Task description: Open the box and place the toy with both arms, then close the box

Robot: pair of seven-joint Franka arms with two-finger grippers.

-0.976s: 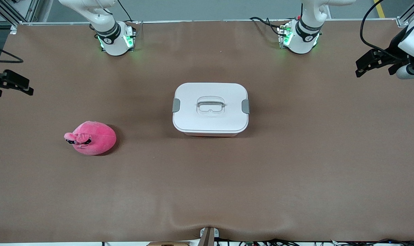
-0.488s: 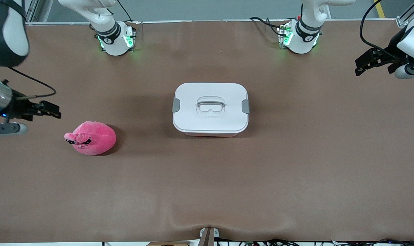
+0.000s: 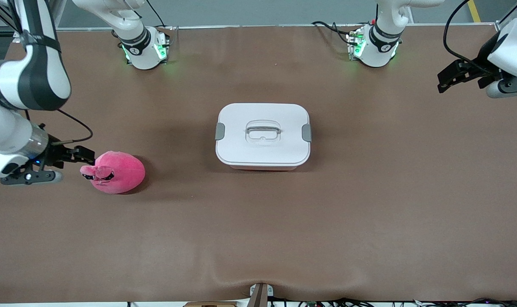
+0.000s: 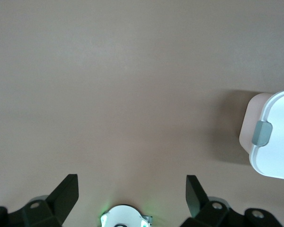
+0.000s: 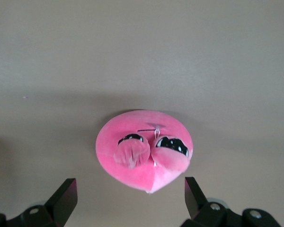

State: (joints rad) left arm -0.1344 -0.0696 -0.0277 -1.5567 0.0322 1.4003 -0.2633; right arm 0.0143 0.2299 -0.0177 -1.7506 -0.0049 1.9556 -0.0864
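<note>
Right gripper [image 3: 87, 155] has come down fast from table edge, now still high above toy [image 3: 115, 172], fingers spread wide, holding nothing. Toy has not moved; we see it on table [image 3: 258, 238], toward right arm's end, nearer front camera than box [image 3: 262, 135]. Box has stayed mid-table, lid on, both grey clips down. Left gripper [image 3: 448, 80] has crept in a little over its end of table, fingers wide apart, empty. Nothing sits between toy and box.
</note>
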